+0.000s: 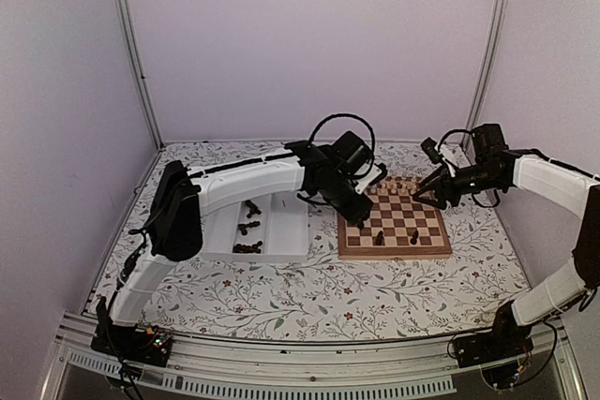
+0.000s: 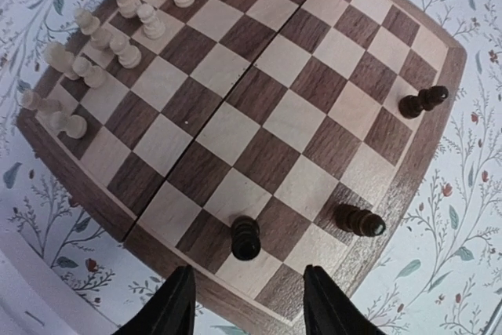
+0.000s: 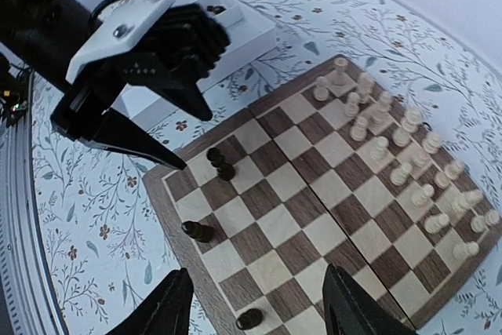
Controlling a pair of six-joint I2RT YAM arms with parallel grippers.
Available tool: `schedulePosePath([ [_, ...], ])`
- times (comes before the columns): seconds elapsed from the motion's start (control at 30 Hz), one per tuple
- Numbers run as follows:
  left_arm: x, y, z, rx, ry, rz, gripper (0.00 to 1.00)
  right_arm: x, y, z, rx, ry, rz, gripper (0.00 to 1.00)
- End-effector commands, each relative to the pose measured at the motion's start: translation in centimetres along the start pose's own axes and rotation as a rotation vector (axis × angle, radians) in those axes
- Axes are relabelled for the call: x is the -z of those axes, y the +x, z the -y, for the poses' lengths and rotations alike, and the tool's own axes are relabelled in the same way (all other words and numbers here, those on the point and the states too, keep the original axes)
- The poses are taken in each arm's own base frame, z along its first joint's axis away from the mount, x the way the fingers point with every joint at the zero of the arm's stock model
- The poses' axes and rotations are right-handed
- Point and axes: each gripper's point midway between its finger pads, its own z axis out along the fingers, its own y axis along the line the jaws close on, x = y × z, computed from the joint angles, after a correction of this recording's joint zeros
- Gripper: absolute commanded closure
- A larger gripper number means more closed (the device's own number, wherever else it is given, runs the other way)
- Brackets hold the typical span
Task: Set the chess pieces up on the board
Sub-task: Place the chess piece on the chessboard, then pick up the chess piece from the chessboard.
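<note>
On the floral worktop (image 1: pixel 281 297), just left of the board (image 1: pixel 398 253), sits the white tray (image 1: pixel 286 222). I log three small clusters of dark chess pieces (image 1: pixel 248 228) in it, toward its left and middle; they are too small for me to count singly, and its right part is bare. The board lies to the right of centre, between the two wrists. Left arm (image 1: pixel 248 180): it reaches from its near-left base up and across the tray, wrist tipped down at the board's near-left corner. Its jaws are spread wide with nothing between them, and both fingers (image 2: pixel 179 307) hang over the board's left side. Right arm (image 1: pixel 548 180): it comes in from the right with the forearm roughly level and the wrist angled down toward the board's right edge. Its jaws are likewise parted and hold nothing; the fingers (image 3: pixel 169 307) frame the board from above. Count on the board: three dark pieces, namely one (image 2: pixel 246 238) and a second (image 2: pixel 360 220) in the row nearest the arms, and a third (image 2: pixel 423 102) toward the left-hand edge below the left jaws. Pale pieces (image 2: pixel 150 23) fill two rows along the far side; I make it about sixteen, though some overlap.
</note>
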Motion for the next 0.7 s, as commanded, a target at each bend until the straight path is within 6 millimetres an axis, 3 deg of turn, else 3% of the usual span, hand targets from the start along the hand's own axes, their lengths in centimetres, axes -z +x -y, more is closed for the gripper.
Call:
schedulePosePath([
  [0.0, 10.8, -5.1, -2.9, 0.031, -0.111, 0.208, 0.49, -2.9, -1.0, -2.6, 0.133, -0.053, -0.092, 0.41],
  [0.07, 13.8, -5.1, -5.4, 0.085, -0.151, 0.265, 0.48, -4.4, -1.3, -3.3, 0.159, -0.072, -0.130, 0.43],
  [0.2, 17.9, -2.3, -11.6, 0.222, -0.243, 0.338, 0.47, -7.6, -0.9, -4.3, 0.208, -0.092, -0.213, 0.45],
  [0.37, 20.7, 2.0, -17.8, 0.361, -0.305, 0.423, 0.46, -10.8, 0.0, -4.3, 0.210, -0.091, -0.320, 0.45],
  [0.5, 21.3, 4.1, -19.9, 0.423, -0.314, 0.442, 0.45, -12.5, 0.3, -4.3, 0.212, -0.098, -0.374, 0.45],
  [0.67, 21.1, 4.7, -20.4, 0.421, -0.319, 0.428, 0.45, -14.0, 0.2, -4.5, 0.203, -0.129, -0.401, 0.45],
])
